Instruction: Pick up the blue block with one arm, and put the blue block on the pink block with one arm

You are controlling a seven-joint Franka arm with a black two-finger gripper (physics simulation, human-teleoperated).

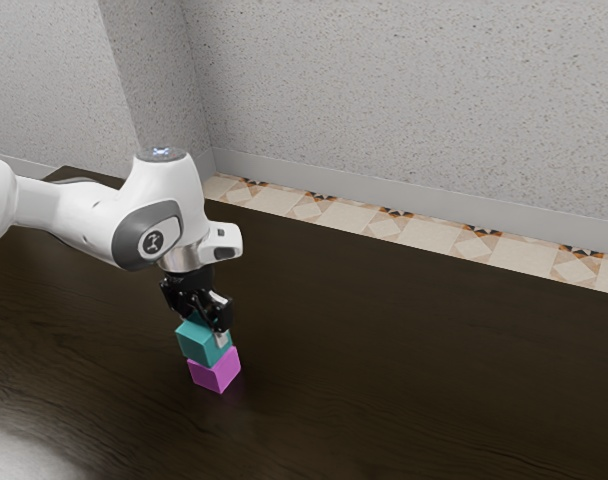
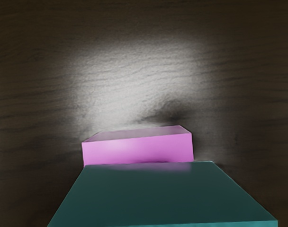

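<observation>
Black tool [image 1: 205, 328] points straight down, clenched on the blue block [image 1: 194, 344]; one finger [image 1: 222, 338] with a pale pad lies against the block's side toward the exterior view's right; the other finger is hidden behind the block and the tool body; the block reads more teal than blue. Blue block sits on top of the pink block [image 1: 215, 371], touching as far as I can tell, and shifted a bit toward the exterior view's left, so the stack is not flush. In the wrist view the blue block [image 2: 158, 194] is big, just under the hand and cut off by the frame edge; it covers the near part of the pink block [image 2: 139, 149]. Pink block rests on the dark wood bench [image 1: 404, 350]; a bright glare patch on the bench [image 2: 134, 80] lies beyond it. White arm [image 1: 94, 215] comes in from the exterior view's left, its base cut off; grey speckled wall [image 1: 404, 90] and patterned tile floor [image 1: 434, 232] behind the bench.
</observation>
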